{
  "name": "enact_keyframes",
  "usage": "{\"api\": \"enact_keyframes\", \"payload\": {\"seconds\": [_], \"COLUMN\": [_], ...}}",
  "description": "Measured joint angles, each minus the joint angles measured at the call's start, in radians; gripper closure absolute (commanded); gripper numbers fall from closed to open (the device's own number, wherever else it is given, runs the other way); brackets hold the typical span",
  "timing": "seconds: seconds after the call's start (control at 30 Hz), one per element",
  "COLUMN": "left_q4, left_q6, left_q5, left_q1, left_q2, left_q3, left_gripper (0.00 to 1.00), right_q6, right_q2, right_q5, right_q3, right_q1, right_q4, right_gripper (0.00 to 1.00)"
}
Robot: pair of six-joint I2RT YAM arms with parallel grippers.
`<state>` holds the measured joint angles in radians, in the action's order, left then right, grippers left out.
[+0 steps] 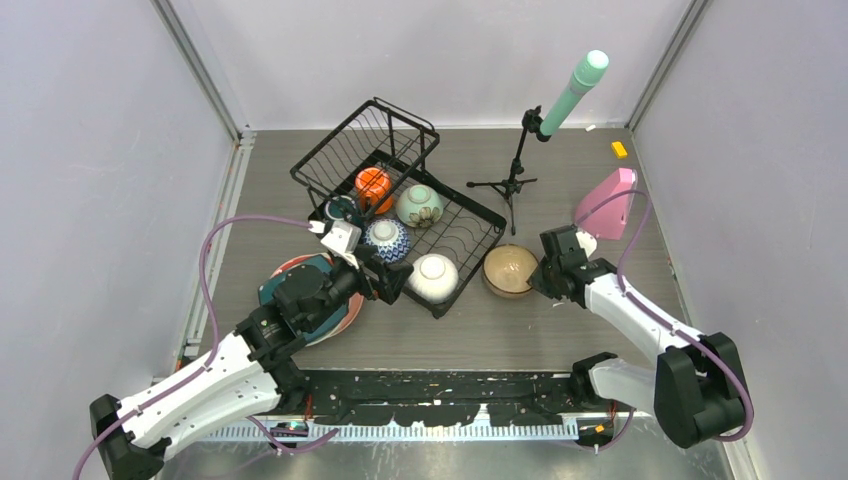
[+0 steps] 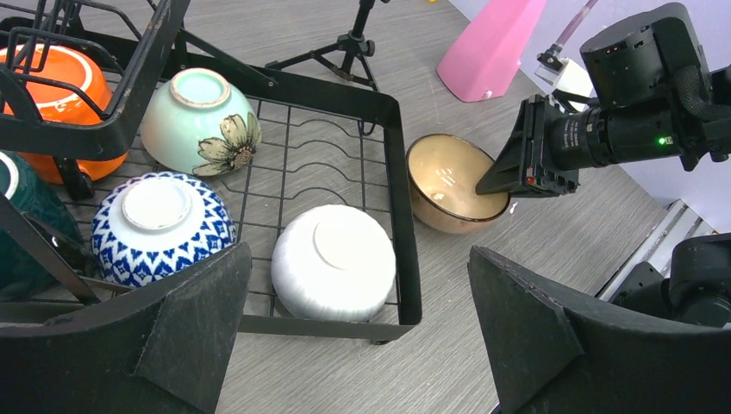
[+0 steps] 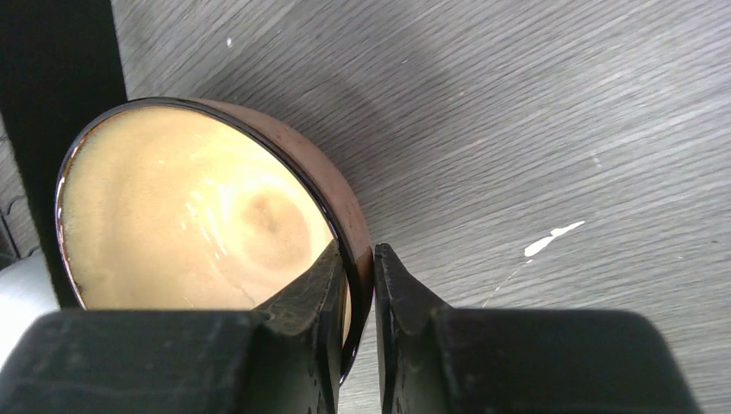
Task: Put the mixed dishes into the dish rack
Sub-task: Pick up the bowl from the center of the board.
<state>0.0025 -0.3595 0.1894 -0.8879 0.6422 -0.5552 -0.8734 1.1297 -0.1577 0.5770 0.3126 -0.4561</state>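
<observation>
1. The right claw (image 3: 360, 285) is gripping the rim of the tan bowl (image 3: 190, 207), with one finger inside the wall and one outside, on the bowl's right side.
2. The left claw (image 2: 362, 345) is hanging open and empty, jaws wide apart, over the near edge of the dish rack (image 2: 403, 216), above the upturned white bowl (image 2: 334, 259).
3. The tan bowl is sitting just right of the rack's right wall, outside it. Whether it is resting on the table or slightly lifted cannot be told.
4. Being round, the bowl has no long axis. Its mouth is facing up and leaning a little towards the rack.
5. Step in hand, as judged: picking up the tan bowl for loading.
6. The next move is calling for a lift clear of the rack wall, a carry leftward, and a turn to mouth-down over the free slots behind the white bowl.
7. The plates (image 1: 268, 290) are lying left of the rack, partly under the left arm, not yet loaded.
</observation>
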Motion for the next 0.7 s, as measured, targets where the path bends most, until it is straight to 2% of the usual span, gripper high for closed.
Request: {"api": "enact_keyframes", "payload": {"seconds": [0.07,0.13,0.43,0.47,0.53,0.6,0.7], "left_q4": [0.0,0.0,0.0,-0.002,-0.011,-0.049,-0.095], "left_q6": [0.0,0.0,0.001,0.002,0.003,0.002,-0.012], "left_q5": [0.001,0.001,0.0,-0.001,-0.009,-0.021,-0.044], "left_q1": [0.0,0.0,0.0,0.0,0.0,0.0,0.0], "left_q2": [0.0,0.0,0.01,0.018,0.043,0.088,0.13], "left_q3": [0.0,0.0,0.0,-0.002,-0.014,-0.05,-0.115], "left_gripper": [0.0,0.0,0.0,0.0,0.07,0.07,0.01], "right_q6": [0.008,0.02,0.076,0.082,0.09,0.096,0.097], "right_q2": [0.0,0.0,-0.045,-0.066,-0.113,-0.18,-0.286], "right_q5": [-0.008,-0.012,-0.039,-0.045,-0.055,-0.061,-0.057], "right_q3": [0.0,0.0,0.003,0.003,0.003,0.003,0.003], "right_q1": [-0.001,-0.003,-0.002,-0.002,-0.002,-0.002,-0.002], "right_q4": [-0.001,-0.002,-0.057,-0.073,-0.097,-0.107,-0.095], "right_gripper": [0.95,0.98,1.0,1.0,1.0,1.0,1.0]}}
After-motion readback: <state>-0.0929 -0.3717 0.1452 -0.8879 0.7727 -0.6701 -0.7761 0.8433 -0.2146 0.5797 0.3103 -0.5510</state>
